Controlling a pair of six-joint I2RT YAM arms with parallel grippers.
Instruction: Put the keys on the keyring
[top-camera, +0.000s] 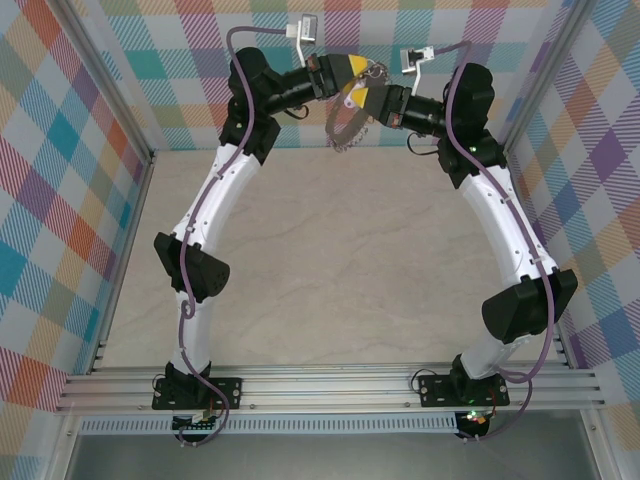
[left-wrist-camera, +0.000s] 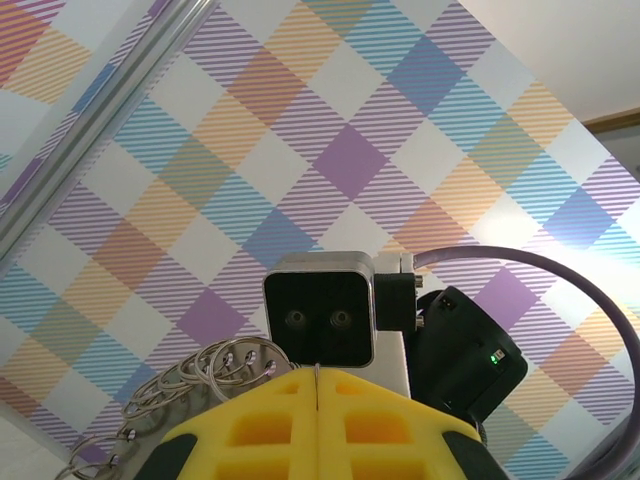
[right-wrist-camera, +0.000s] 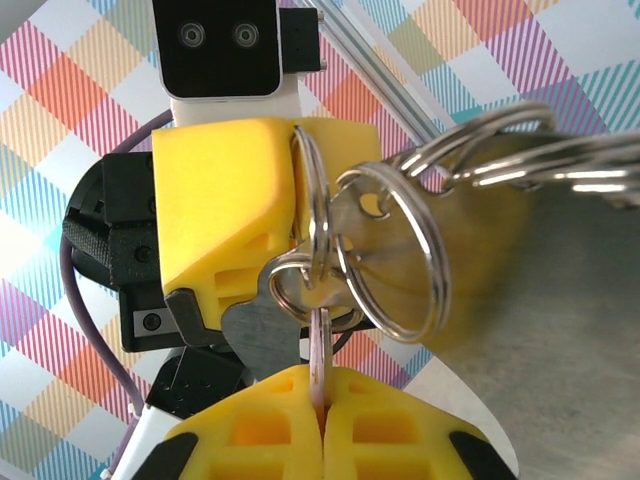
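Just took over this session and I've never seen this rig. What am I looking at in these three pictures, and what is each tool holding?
Two robot arms are bolted at the near edge of a table. The overhead picture looks down from behind them; the other two come from a camera on each wrist. Both arms are raised and meet above the far end. The left tool is shut on a loop of the keyring, whose chain dangles. The right tool is shut on a thin pale piece, likely the key, edge-on against the rings.
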